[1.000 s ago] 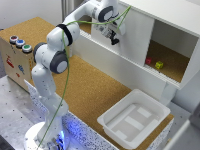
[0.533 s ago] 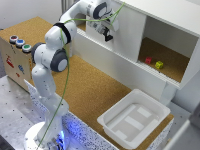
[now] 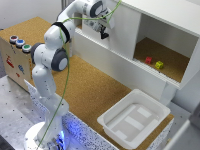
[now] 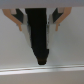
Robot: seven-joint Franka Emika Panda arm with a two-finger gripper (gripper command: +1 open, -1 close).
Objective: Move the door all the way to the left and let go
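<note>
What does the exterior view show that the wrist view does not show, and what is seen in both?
Only the exterior view shows the open cabinet compartment with a red block and a yellow block, the white tray and the arm. Only the wrist view shows the two fingers close up. Both show the gripper at the white door.

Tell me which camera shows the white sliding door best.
The exterior view: the whole door shows there, covering the cabinet's half toward that view's left, with the gripper at its face. The wrist view shows only a blank white surface behind the two fingers and a dark object between them.
</note>
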